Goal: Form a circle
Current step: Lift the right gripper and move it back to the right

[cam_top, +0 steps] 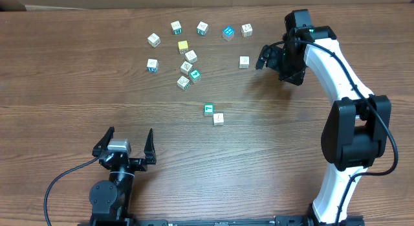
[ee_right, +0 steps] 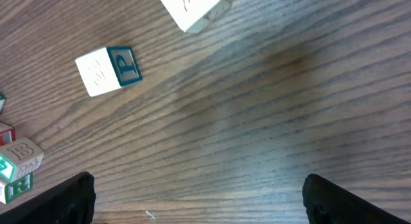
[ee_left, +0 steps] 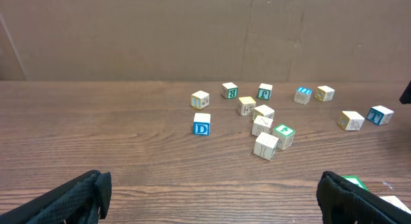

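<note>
Finding the circle [cam_top: 188,69] first: sits toward the far middle of the table [cam_top: 77,90], ringed loosely by scattered cubes [cam_top: 202,28] and well apart from both arms. Amounts to four tiny letter cubes, three whitish and one green-topped, packed close, more a crooked clump than a true ring. Shows again in the left wrist view, past the middle of the wood, with the green-topped cube on its right side.

Judging by looks: light, stiff, probably wooden, smooth-faced, not fragile. Likely to skate or twist on the tabletop at a nudge, and to knock a neighbour when crowded. Best taken one cube at a time, from above, pinched across two opposite flat sides. For the packed ones, better approached from the outer faces, or pushed rather than pinched.

Reading the right gripper [cam_top: 265,56]: spread as wide as possible, holding nothing, hanging over bare wood just beside a lone whitish cube [cam_top: 244,61]. Reading the left gripper [cam_top: 127,136]: likewise spread open and empty, raised near the front edge, well apart from every cube.

Hard to make out from overhead: the letters, too small to read. Cut off in the right wrist view: a pale cube [ee_right: 189,6] at the top edge and a huddle of cubes [ee_right: 19,158] at the left edge. Cannot match those, or the P cube [ee_right: 106,70], with any overhead cube. Cannot confirm contact between all four cubes of the group.
</note>
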Controlling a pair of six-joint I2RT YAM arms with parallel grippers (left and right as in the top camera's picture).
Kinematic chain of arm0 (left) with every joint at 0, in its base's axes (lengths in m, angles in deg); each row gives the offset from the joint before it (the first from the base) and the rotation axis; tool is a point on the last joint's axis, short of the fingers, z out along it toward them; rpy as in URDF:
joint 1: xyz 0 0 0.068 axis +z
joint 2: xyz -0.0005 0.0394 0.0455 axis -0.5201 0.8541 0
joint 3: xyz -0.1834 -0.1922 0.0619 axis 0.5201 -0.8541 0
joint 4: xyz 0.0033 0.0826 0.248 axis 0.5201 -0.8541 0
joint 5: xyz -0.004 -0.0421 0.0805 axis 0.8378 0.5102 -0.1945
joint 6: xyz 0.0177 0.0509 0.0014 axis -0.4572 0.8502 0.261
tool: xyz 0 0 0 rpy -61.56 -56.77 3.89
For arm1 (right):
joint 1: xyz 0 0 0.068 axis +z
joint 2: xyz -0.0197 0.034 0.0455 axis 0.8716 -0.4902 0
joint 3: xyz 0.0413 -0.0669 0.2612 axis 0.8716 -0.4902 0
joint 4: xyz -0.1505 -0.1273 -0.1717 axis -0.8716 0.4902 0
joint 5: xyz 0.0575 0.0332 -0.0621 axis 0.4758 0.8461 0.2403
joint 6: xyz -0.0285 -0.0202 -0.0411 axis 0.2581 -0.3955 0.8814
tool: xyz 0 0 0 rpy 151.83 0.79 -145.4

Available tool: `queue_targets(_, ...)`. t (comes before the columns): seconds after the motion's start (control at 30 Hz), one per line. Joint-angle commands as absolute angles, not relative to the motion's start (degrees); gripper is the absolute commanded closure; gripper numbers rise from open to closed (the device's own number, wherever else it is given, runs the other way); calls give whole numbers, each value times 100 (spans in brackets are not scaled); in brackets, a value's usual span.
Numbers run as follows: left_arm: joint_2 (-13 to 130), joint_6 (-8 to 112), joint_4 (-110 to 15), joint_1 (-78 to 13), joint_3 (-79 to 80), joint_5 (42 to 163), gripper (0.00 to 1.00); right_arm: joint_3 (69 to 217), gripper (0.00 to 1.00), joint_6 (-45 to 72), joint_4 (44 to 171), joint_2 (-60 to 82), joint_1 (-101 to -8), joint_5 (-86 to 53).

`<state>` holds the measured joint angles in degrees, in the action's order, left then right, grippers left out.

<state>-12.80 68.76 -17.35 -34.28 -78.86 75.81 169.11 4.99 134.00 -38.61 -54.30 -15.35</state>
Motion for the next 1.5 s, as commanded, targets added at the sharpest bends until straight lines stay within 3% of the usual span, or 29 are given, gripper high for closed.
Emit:
queue_targets(0.0, -1328, 6959, -1746, -3389, -7906, 7565, 0, 17034, 0, 517, 13343, -3691, -5598, -1614)
queue_targets(0.57, -1328, 6959, -1746, -3389, -7906, 7563, 0, 17034, 0, 517, 13267, -3691, -5941, -1078)
queue_targets(1.47, -1328, 6959, -1746, -3389, -7906, 7563, 0, 17034, 0, 495, 12489, -3691, -5056, -812)
